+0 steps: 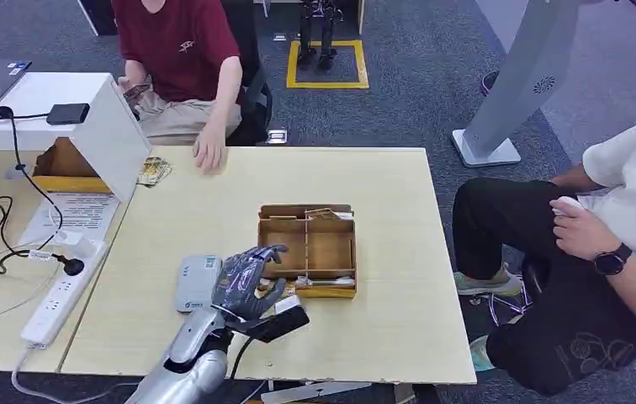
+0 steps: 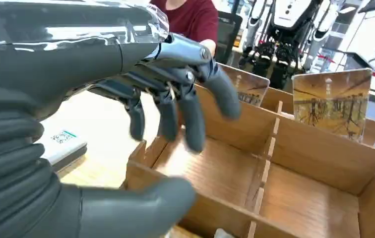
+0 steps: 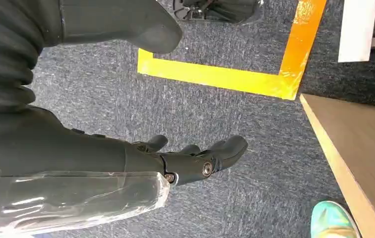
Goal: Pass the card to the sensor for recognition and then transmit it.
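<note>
Wooden surface (image 1: pixel 214 210), divided box (image 1: pixel 307 249) mid-way, sensor (image 1: pixel 196 282) beside it. Left hand (image 1: pixel 247 282) spread, empty, over box edge. Cards (image 2: pixel 333 103) upright at box's far wall. Reach step; next, pinch one. Right hand (image 3: pixel 195 161) hangs loose, empty.

You're looking at a pale wood worktop (image 1: pixel 399 252), a brown divided box (image 1: pixel 308 250), a grey-white sensor (image 1: pixel 196 282), and yellow tape (image 3: pixel 225 77) crossing blue-grey carpet (image 3: pixel 101 104).
</note>
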{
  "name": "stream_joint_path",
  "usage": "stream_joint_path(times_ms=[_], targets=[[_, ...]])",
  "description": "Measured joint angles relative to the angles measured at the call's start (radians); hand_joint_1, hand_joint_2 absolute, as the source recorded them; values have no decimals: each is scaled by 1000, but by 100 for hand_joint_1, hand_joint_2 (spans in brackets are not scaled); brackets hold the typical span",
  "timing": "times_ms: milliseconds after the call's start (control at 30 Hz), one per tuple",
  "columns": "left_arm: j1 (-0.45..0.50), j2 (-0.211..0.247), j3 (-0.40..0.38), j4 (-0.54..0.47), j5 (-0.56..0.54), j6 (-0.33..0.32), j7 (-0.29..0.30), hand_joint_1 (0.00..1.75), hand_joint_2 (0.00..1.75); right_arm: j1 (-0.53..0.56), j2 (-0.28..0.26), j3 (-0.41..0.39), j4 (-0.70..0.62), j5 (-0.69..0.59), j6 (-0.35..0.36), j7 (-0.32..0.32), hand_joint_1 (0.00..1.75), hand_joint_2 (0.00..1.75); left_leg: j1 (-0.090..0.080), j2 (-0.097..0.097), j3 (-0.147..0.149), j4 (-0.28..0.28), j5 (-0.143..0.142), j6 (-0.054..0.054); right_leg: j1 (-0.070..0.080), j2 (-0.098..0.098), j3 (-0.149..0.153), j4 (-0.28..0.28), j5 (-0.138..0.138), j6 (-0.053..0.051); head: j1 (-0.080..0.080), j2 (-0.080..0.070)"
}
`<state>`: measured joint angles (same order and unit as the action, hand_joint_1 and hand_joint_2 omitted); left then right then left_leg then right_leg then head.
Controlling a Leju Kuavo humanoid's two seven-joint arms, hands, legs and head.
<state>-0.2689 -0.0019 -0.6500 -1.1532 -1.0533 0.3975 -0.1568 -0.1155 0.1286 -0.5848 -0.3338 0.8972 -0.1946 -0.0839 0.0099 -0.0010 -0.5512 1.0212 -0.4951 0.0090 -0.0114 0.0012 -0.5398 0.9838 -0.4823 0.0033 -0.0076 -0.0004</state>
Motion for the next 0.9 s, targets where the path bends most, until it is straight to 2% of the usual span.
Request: stream_joint_path(times_ms=[567, 900], targets=[[1, 0, 10, -5, 11, 10, -8, 0, 175, 0, 0, 15, 0, -5, 0, 0, 0, 175, 0, 0, 0, 0, 0, 0, 0, 0, 0, 0, 0, 0, 0, 0], [7, 0, 11, -24, 35, 40, -27, 0, 175, 1, 1, 21, 0, -9, 0, 6, 0, 175, 0, 0, 0, 0, 0, 0, 0, 0, 0, 0, 0, 0, 0, 0]])
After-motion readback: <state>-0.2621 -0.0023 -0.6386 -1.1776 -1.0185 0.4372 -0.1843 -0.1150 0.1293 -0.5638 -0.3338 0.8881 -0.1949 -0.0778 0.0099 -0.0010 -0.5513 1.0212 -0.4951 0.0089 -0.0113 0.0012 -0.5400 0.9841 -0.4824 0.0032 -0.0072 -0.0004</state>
